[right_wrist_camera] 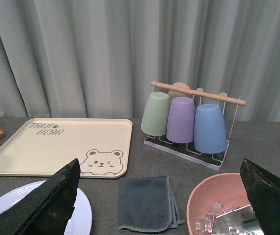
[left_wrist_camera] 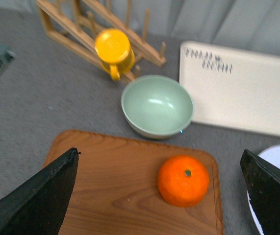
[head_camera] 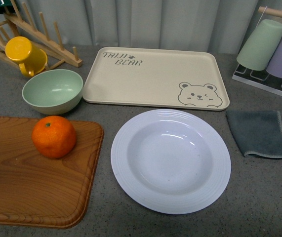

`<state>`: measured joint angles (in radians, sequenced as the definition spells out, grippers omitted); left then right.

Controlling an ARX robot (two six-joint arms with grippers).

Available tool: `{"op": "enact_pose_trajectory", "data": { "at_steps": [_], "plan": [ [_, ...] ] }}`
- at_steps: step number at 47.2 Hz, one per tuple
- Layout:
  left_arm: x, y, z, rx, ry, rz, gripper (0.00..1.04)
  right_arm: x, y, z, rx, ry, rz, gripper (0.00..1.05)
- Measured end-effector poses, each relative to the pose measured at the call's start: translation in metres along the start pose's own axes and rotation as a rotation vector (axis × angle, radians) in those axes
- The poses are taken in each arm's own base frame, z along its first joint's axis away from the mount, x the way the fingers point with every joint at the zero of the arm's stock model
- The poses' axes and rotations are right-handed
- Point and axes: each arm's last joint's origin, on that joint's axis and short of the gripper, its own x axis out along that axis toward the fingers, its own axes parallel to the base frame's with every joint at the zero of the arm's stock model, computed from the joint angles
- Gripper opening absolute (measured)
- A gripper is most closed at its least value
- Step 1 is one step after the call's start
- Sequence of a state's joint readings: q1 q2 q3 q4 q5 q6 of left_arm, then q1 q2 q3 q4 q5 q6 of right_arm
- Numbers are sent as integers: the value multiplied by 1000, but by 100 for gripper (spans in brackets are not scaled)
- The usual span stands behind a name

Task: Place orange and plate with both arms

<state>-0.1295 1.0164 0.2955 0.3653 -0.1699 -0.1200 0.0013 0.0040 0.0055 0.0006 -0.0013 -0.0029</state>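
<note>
Wooden board (head_camera: 27, 192) near left carries the orange (head_camera: 54, 136), which sits just near of the green bowl (head_camera: 52, 90). White plate (head_camera: 170, 160) lies flat on the bench (head_camera: 259, 197), near centre. My left end effector (left_wrist_camera: 159, 152) and right end effector (right_wrist_camera: 159, 160) gape wide, holding nothing. Likely risks: a nudged orange rolls off the board; the low plate rim slips from a pinch. Bear tray (head_camera: 150, 76) and grey cloth (head_camera: 260, 133) crowd the far and right sides; the near side looks freest.
</note>
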Motion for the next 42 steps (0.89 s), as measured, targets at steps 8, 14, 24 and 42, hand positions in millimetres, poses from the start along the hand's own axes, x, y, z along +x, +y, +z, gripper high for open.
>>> {"op": "enact_pose_trajectory", "data": {
  "at_steps": [8,14,24,42],
  "plan": [
    [59,-29,-4,138,239,-6,98,0,0,0,0,0,0,96],
    [81,-45,-9,186,354,-55,98,0,0,0,0,0,0,96],
    [98,-56,-27,231,449,-73,98,0,0,0,0,0,0,96],
    [120,-66,-43,235,519,-100,98,0,0,0,0,0,0,96]
  ]
}}
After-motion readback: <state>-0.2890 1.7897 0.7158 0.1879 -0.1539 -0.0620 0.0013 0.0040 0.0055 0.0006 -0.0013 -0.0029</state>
